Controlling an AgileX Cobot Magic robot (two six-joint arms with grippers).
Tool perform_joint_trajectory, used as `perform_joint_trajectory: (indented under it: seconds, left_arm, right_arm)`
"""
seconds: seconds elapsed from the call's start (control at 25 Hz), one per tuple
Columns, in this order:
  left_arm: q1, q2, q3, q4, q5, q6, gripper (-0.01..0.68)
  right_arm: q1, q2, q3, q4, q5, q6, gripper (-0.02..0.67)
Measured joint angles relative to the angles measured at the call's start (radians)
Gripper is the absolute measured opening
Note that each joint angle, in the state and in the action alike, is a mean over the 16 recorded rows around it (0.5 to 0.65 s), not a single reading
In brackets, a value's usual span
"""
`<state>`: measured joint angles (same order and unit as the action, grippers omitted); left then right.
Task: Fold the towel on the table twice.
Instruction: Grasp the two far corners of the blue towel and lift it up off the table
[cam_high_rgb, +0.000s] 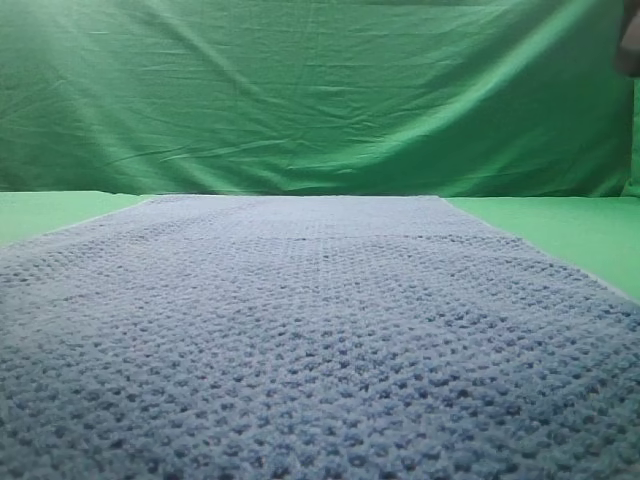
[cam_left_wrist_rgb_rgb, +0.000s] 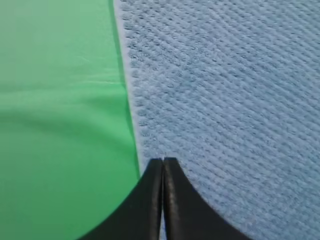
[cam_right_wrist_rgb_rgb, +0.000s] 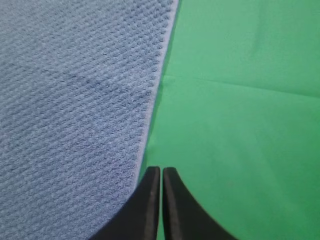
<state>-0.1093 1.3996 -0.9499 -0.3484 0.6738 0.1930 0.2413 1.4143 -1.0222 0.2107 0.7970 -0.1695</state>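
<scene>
The blue-grey waffle-knit towel (cam_high_rgb: 320, 330) lies spread flat on the green table (cam_high_rgb: 560, 225) and fills most of the exterior high view. Neither gripper appears in that view. In the left wrist view my left gripper (cam_left_wrist_rgb_rgb: 163, 160) is shut with nothing in it, its tips above the towel (cam_left_wrist_rgb_rgb: 225, 100) just inside the left edge. The right wrist view shows my right gripper (cam_right_wrist_rgb_rgb: 161, 170) shut and empty, hovering over the towel's (cam_right_wrist_rgb_rgb: 75, 100) right edge where it meets the table (cam_right_wrist_rgb_rgb: 240, 125).
A wrinkled green backdrop cloth (cam_high_rgb: 320, 90) hangs behind the table. Bare green table (cam_left_wrist_rgb_rgb: 60, 125) shows to the left of the towel and to its right. A dark object (cam_high_rgb: 628, 45) sits at the top right corner of the exterior high view.
</scene>
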Motion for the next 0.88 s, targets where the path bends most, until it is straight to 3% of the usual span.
perform_joint_trajectory:
  seconds: [0.32,0.64,0.88]
  left_arm:
    - [0.000,0.240,-0.156,0.127,0.012,-0.068,0.000]
    - [-0.005,0.375,-0.216,0.172,-0.023,-0.104,0.000]
    - [-0.026,0.426,-0.230,0.191,-0.053,-0.084,0.043]
  right_arm:
    - [0.093,0.278,-0.168,-0.121,0.030,0.145,0.000]
    - [0.141,0.477,-0.301,-0.152,0.040,0.188,0.006]
    - [0.156,0.539,-0.349,-0.166,0.040,0.195,0.103]
